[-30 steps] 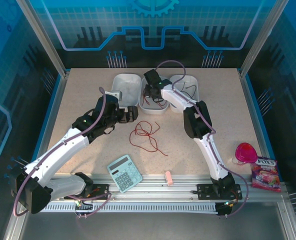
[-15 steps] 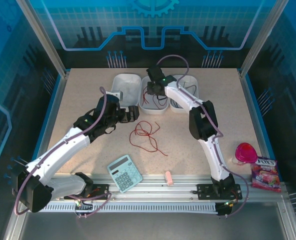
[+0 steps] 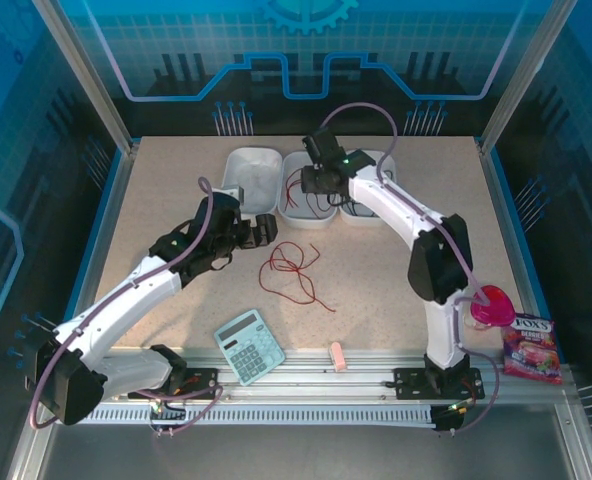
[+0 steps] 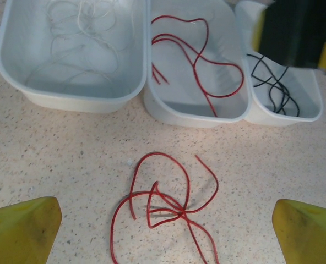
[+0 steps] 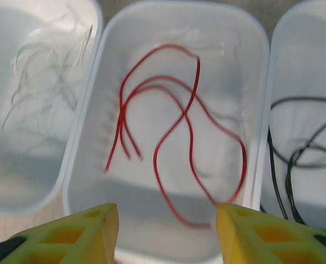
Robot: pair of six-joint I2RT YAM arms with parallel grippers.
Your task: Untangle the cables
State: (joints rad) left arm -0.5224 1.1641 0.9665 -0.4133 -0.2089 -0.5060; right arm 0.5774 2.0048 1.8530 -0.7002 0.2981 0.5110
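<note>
Three white trays stand side by side at the far side of the table (image 3: 156,200). The left tray (image 4: 69,103) holds thin white cables (image 4: 94,22). The middle tray (image 4: 191,119) holds loose red cables (image 5: 186,113) that lie flat on its floor, and the right tray (image 4: 287,119) holds black cables (image 4: 276,88). On the bare tabletop just near of the middle tray lies a red tangle (image 4: 171,208). It is made of several loops crossing one another, with one free end trailing toward the near right. The left gripper (image 3: 265,228) hangs just left of this tangle and faces the trays. Its jaws are spread wide with nothing between them, clear of the strand. The right gripper (image 5: 166,220) hovers over the middle tray, its yellow fingers (image 5: 91,234) parted and gripping nothing, and the red cables below them lie free on the tray floor. Near the front edge of the table, a calculator (image 3: 249,345) lies at an angle, with a small pink block (image 3: 337,356) just to its right. At the near right corner a pink-topped cup (image 3: 491,305) stands beside a sweets packet (image 3: 532,347).
</note>
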